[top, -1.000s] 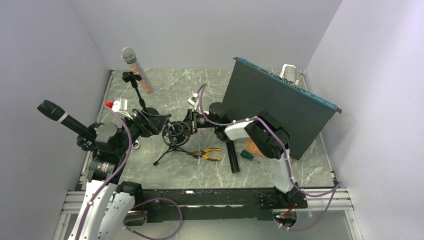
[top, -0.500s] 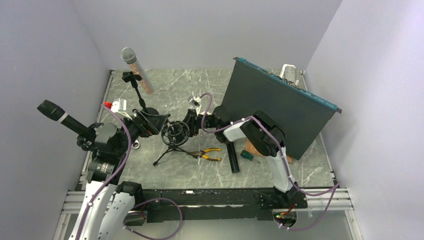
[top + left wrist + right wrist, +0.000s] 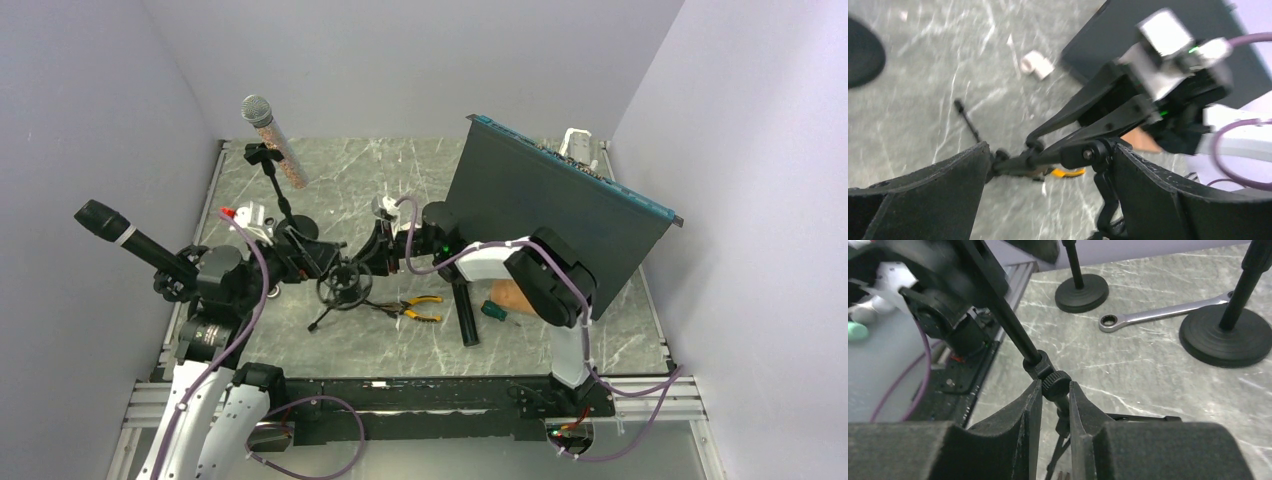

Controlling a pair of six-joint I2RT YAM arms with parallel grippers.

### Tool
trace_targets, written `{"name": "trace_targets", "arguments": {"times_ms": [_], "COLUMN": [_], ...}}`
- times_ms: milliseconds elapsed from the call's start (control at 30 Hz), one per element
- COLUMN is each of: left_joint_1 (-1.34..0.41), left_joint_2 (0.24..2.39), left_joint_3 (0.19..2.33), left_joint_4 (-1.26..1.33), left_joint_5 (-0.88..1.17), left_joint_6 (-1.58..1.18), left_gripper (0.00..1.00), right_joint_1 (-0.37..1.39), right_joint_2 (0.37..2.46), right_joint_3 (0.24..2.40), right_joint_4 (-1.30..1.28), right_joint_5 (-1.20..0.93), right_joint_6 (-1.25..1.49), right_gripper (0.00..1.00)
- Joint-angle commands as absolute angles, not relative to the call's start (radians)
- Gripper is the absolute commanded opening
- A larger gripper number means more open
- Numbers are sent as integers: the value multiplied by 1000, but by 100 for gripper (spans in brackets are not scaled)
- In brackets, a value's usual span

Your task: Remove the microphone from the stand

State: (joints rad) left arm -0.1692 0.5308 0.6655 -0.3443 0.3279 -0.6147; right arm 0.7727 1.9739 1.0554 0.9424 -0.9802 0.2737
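Grey marble table [image 3: 400,170], lavender walls round it. At its left a black microphone [image 3: 120,233] and, farther off, a slim silver-headed microphone [image 3: 272,135] sit clipped on stands, left of both my grippers, so my left arm is nearer. Between my grippers stands the small black tripod stand [image 3: 340,298] with a ring mount, its rod running left to right. My left gripper [image 3: 1050,150] gapes wide astride its joint. My right gripper [image 3: 1054,389] is clamped on the black knurled knob [image 3: 1055,382]. Whether that ring holds a microphone I cannot make out; blur and my own fingers hide it.
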Motion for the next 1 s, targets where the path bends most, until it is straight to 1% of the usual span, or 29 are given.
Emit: {"name": "trace_targets", "arguments": {"times_ms": [0, 100, 133, 167, 200, 233, 267, 300, 367, 400, 433, 467, 567, 633, 700, 767, 867, 967], "left_joint_1": [-170, -170, -170, -170, -170, -170, -170, -170, -170, -170, -169, -170, -170, -170, -170, -170, -170, -170], "left_joint_2": [562, 558, 556, 554, 551, 551, 551, 553, 565, 571, 577, 580, 571, 558, 550, 554, 566, 566], "left_joint_3": [623, 624, 624, 624, 624, 624, 623, 623, 623, 623, 622, 620, 629, 660, 712, 787, 899, 989], "left_joint_4": [-584, -589, -589, -589, -589, -590, -588, -586, -591, -594, -594, -593, -597, -610, -637, -679, -733, -775], "left_joint_5": [327, 323, 323, 325, 325, 326, 325, 325, 321, 319, 316, 315, 301, 303, 300, 283, 256, 241], "left_joint_6": [-538, -539, -541, -542, -544, -544, -544, -543, -538, -536, -535, -535, -533, -525, -514, -497, -471, -458], "left_gripper": [94, 94, 94, 94, 95, 96, 96, 96, 97, 97, 97, 98, 99, 99, 99, 99, 99, 99], "right_joint_1": [766, 763, 760, 759, 760, 760, 755, 752, 742, 735, 731, 728, 729, 727, 732, 772, 935, 1022], "right_joint_2": [1885, 1873, 1861, 1848, 1830, 1813, 1795, 1777, 1735, 1710, 1679, 1646, 1547, 1503, 1480, 1455, 1417, 1473], "right_joint_3": [1109, 1136, 1137, 1127, 1113, 1101, 1089, 1076, 1049, 1034, 1016, 1001, 980, 989, 995, 946, 848, 843], "right_joint_4": [638, 553, 550, 551, 553, 552, 546, 533, 496, 472, 447, 414, 265, 140, 50, 69, 163, 191], "right_joint_5": [-1004, -975, -950, -920, -887, -854, -827, -806, -735, -702, -669, -619, -456, -317, -300, -277, -90, 81], "right_joint_6": [-75, -124, -110, -97, -87, -75, -60, -48, -22, -9, -2, 22, 94, 209, 261, 286, 272, 331], "right_gripper": [0, 5, 9, 15, 27, 42, 53, 62, 68, 77, 92, 99, 100, 100, 100, 100, 100, 100]}}
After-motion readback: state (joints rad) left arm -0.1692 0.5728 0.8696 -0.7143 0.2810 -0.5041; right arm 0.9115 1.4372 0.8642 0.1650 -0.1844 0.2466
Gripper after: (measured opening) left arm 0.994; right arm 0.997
